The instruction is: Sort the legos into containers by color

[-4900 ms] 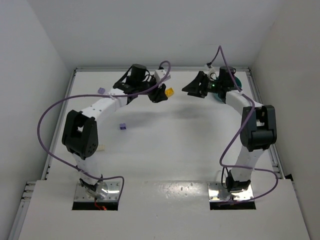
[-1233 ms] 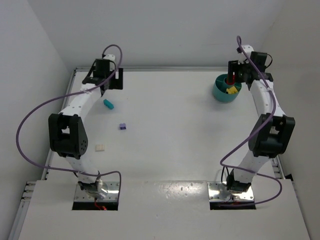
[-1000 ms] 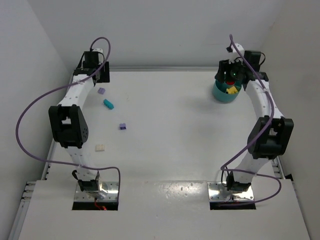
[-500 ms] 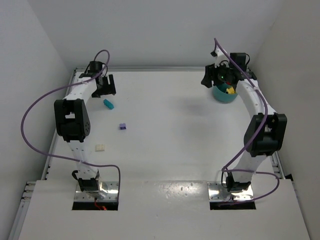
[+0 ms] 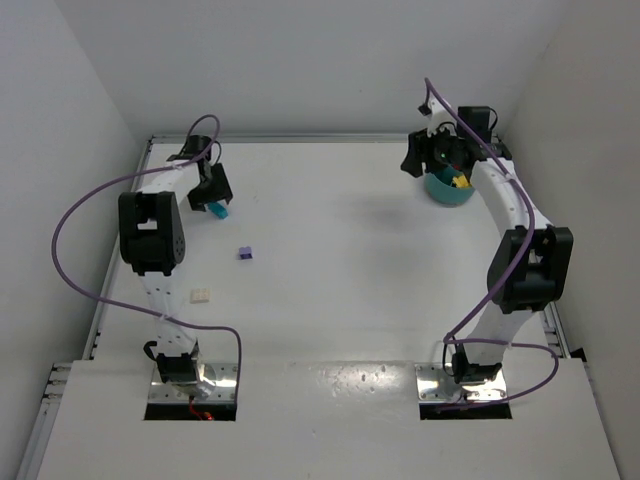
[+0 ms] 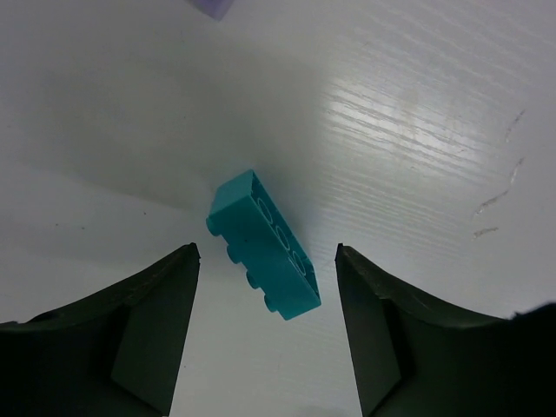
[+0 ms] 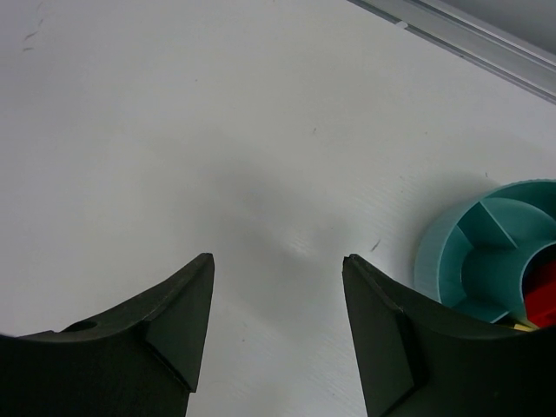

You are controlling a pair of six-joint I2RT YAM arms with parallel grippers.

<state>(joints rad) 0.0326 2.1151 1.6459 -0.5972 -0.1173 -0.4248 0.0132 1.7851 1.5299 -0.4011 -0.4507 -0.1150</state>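
A glossy cyan rectangular brick (image 6: 263,245), studs along one side, lay between the left gripper's (image 6: 265,261) open, untouching fingers; the right gripper (image 7: 278,261) gaped empty.

In the top view, a cyan brick (image 5: 218,209) lies flat and diagonal at upper left. A purple cube (image 5: 245,253) and a cream brick (image 5: 201,295) lie below it. At upper right, a teal divided dish (image 5: 447,192) holds a red brick (image 7: 543,291) and yellow bricks (image 5: 461,181).
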